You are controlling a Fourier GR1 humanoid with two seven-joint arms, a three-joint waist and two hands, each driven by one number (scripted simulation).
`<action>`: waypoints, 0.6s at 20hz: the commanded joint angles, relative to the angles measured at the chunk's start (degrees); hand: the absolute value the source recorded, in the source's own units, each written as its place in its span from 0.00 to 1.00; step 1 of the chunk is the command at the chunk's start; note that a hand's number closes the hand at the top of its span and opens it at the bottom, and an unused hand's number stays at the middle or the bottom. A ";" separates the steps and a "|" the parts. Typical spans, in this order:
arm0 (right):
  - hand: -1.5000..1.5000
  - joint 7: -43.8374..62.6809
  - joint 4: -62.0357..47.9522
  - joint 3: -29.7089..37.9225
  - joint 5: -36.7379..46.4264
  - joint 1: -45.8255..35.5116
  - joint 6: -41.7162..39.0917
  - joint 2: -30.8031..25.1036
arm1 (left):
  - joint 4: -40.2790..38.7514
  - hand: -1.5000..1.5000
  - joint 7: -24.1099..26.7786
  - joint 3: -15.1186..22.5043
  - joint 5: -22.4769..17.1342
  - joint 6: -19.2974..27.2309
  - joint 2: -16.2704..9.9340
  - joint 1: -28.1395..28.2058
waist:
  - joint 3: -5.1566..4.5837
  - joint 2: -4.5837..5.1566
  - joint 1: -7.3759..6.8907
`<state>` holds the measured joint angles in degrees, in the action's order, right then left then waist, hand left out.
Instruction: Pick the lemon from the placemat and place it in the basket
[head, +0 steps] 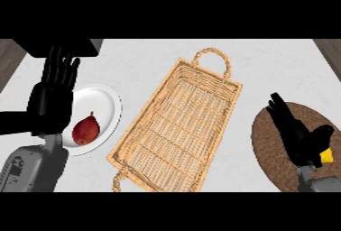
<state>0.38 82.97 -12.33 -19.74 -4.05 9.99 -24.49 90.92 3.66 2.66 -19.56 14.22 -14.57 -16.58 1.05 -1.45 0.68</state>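
Only a small yellow part of the lemon (326, 156) shows, at the right edge of the round brown placemat (268, 140). My right hand (297, 135) hovers over the placemat with straight fingers pointing up and left, its thumb just above the lemon, and the hand covers most of the fruit. It is open, with no finger curled round the lemon. The woven basket (146, 108), a long tray with a handle at each end, lies slantwise in the middle of the counter, left of the placemat. My left hand (54, 92) rests open at the left, fingers up.
A white plate (102, 95) with a red pear-shaped fruit (85, 129) sits left of the basket, partly behind my left forearm. A dark block (80, 46) stands at the back left. The counter ends at the far left and right corners.
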 commanded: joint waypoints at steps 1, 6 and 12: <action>1.00 -3.11 1.29 -0.98 -2.71 0.68 -9.96 -2.00 | 2.73 0.50 -1.51 0.91 2.13 -2.04 -3.72 2.77 | -0.98 1.25 -1.11; 1.00 -5.13 12.24 -14.71 -3.95 -7.34 -33.15 -5.73 | -2.01 0.50 -1.76 5.13 11.50 -5.27 -12.40 1.51 | -0.47 1.12 -5.41; 0.00 -6.64 27.23 -18.05 -10.28 8.25 -40.84 -9.03 | -5.42 0.50 -2.67 4.69 13.32 -6.09 -14.74 3.88 | -1.07 0.73 2.04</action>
<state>-4.49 99.73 -27.01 -30.69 -1.32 -23.68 -28.08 87.39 1.59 6.98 -8.31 9.21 -27.02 -13.41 0.39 -0.45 0.66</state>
